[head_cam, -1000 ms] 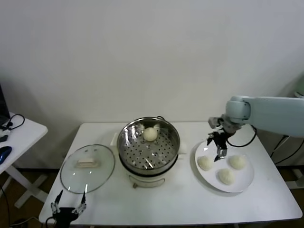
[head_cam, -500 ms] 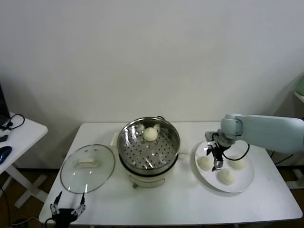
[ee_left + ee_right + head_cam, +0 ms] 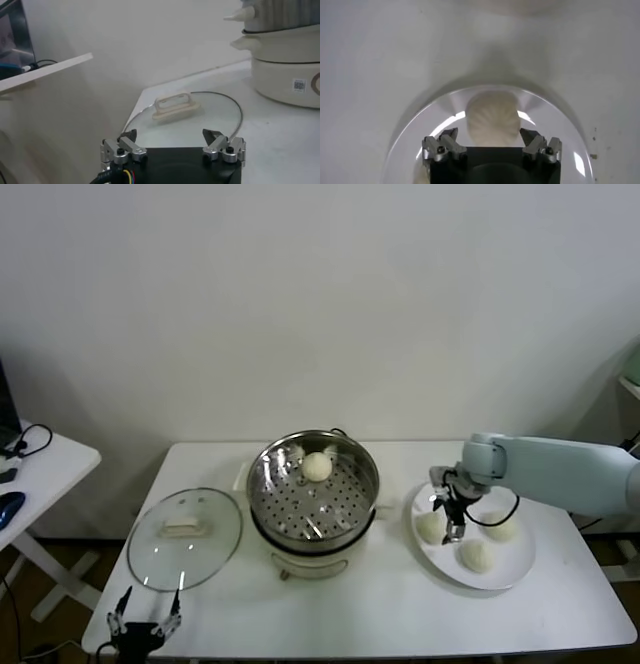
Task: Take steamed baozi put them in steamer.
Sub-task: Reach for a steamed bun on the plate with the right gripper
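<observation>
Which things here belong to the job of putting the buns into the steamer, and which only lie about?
For the job:
- three baozi on the plate, nearest one
- one baozi already in the steamer
- right pincer, open around the nearest bun

Lying about:
- glass lid
- left pincer, open, parked at the table's front edge

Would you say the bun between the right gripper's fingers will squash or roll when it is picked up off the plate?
The bun looks soft and pleated, so it probably dents under a firm squeeze. Its rounded dome could slip between the open right gripper fingers. It sits flat on the plate, so rolling seems unlikely until lifted.
</observation>
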Controlling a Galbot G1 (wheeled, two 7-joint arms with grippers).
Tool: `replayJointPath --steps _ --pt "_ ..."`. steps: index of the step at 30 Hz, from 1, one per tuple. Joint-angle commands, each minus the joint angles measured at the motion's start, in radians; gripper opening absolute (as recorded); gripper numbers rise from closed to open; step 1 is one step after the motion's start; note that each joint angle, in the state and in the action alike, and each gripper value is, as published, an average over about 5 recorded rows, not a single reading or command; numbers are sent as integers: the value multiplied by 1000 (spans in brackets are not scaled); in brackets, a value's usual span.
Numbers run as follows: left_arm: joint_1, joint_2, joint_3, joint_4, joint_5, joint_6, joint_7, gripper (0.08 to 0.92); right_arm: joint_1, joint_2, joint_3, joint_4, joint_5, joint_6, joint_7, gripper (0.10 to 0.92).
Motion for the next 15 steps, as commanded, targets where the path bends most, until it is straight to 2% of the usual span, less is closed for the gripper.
replayJointPath --steps 1,10,15 --pt "-1 -1 -1 2 1 0 0 823 -33 6 35 -28 -14 -3 11 798" --pt "-1 -1 -3 1 2 -2 -1 823 -21 8 42 -18 -14 -3 5 699" --pt "-1 -3 -2 -3 1 -1 -1 823 57 -14 -14 45 12 -4 -8 661"
